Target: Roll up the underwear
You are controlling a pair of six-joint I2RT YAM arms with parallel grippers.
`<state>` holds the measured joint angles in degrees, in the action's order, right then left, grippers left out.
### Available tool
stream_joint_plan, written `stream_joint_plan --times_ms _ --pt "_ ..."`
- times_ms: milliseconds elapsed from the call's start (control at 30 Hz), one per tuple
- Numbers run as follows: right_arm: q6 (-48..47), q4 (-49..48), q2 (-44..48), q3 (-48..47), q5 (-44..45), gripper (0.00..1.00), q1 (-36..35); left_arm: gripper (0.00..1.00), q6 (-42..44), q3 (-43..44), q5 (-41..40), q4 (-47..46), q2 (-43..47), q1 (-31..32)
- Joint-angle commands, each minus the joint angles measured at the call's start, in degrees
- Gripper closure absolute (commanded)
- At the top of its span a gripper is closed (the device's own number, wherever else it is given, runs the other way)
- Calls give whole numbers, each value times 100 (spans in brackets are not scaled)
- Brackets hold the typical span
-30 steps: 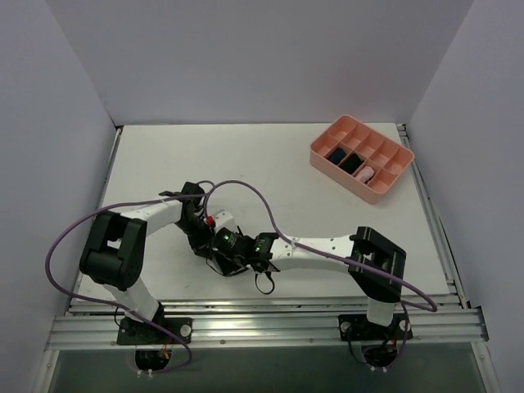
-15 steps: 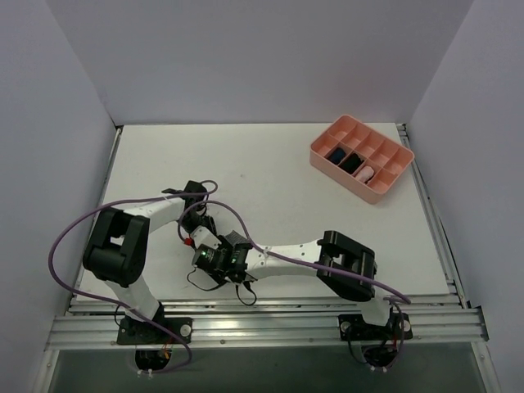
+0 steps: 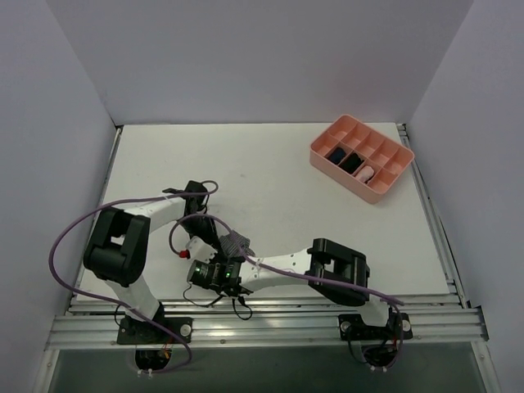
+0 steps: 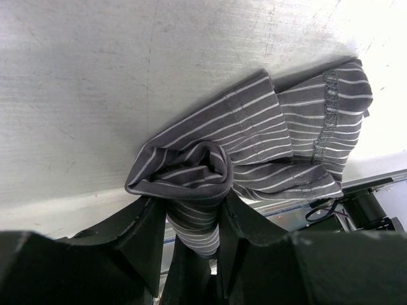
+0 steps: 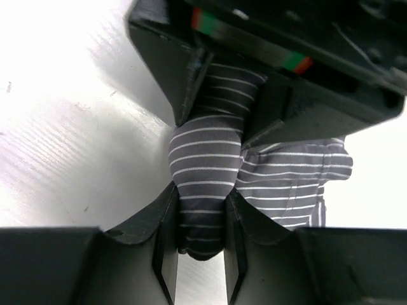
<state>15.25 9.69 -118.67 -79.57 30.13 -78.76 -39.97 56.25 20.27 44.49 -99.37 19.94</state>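
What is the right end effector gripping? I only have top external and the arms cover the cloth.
Observer: In the right wrist view, the right end effector is closed on the rolled end of the underwear.
Operator: Is the roll finished?
Observer: No. The left wrist view shows a loose, unrolled part lying on the table, beyond the roll pinched in the left end effector.

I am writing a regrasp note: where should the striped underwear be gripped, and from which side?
Grip the underwear at its thick rolled end, jaws across the roll, as the left gripper and right gripper do from opposite ends. The flat tail is loose and may slip.
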Motion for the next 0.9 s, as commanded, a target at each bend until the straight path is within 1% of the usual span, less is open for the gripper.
stream_joint_plan --times_ms 0,33,67,100,133,167,200,233,267,300,367,433,500,600,700,867 --pt "382 -394 238 686 -655 97 211 65 120 -132 -744 68 -197 115" --pt "644 -624 396 923 -1006 99 473 63 129 -80 -753 95 4 98" --pt "812 -853 450 1178 -1836 100 632 61 121 -62 -762 173 110 19" --pt "970 -1403 494 1703 -2192 100 782 59 112 -35 -779 200 215 -34" --pt "1137 -1687 529 1978 -2509 100 896 55 94 -26 -849 235 425 -95" --pt "1408 -1951 573 2250 -2799 100 1080 54 68 17 -902 323 532 -140" --pt "1550 -2415 556 2488 -3289 100 1134 53 33 35 -963 367 603 -218" --pt "1656 -2611 469 2856 -3486 100 1196 50 15 53 -1129 446 742 -236" --pt "1822 -2770 407 2981 -3688 100 1266 50 -11 79 -1200 464 805 -245" --pt "1902 -3093 337 3096 -4073 100 1284 49 -46 71 -1271 473 875 -254" --pt "2087 -3403 152 3368 -4374 100 1346 47 -90 44 -1446 464 1068 -254" --pt "2403 -3964 -23 3640 -4803 100 1468 43 -73 -78 -1456 298 1305 -254" --pt "2649 -4360 -138 3764 -5007 100 1591 40 -46 -271 -1412 192 1473 -254" --pt "2685 -4406 -349 3756 -5192 100 1645 39 -11 -535 -1316 7 1667 -254" --pt "2729 -4441 -516 3765 -5298 100 1723 39 33 -624 -1324 42 1571 -246" --pt "2764 -4371 -534 3712 -5298 100 1768 38 59 -484 -1411 156 1290 -228"
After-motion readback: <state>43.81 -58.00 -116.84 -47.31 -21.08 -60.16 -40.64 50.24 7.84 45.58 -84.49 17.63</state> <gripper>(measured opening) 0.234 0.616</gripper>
